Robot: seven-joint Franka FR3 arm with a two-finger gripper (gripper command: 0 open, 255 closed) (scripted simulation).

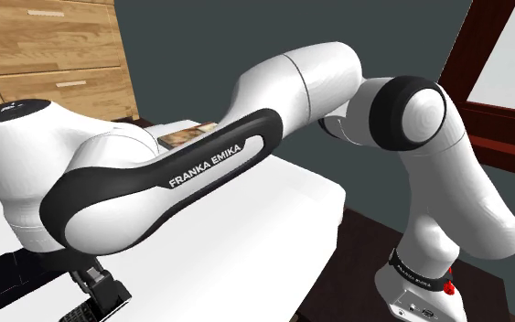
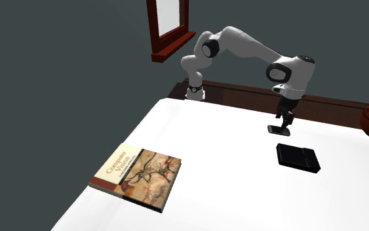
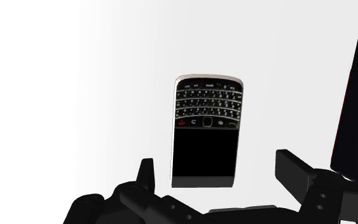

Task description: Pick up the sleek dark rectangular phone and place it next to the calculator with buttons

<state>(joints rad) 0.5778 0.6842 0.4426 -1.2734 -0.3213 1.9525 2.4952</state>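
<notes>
With the tool (image 3: 219, 170) hanging wide open over the phone (image 3: 206, 130), which lies flat on the white desk (image 3: 107, 76) near a black box (image 2: 297, 158), an off-centre descent could shove the thin phone or clip the box.

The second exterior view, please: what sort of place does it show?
Probably a home study: a white table holding a book, a framed window, and wooden drawers in the shoulder view.

We identify a domestic room: wooden drawer unit (image 1: 45, 46), wood-framed window (image 2: 170, 20), dark grey walls (image 2: 58, 79), book (image 2: 139, 175) on a white table (image 2: 229, 170).
</notes>
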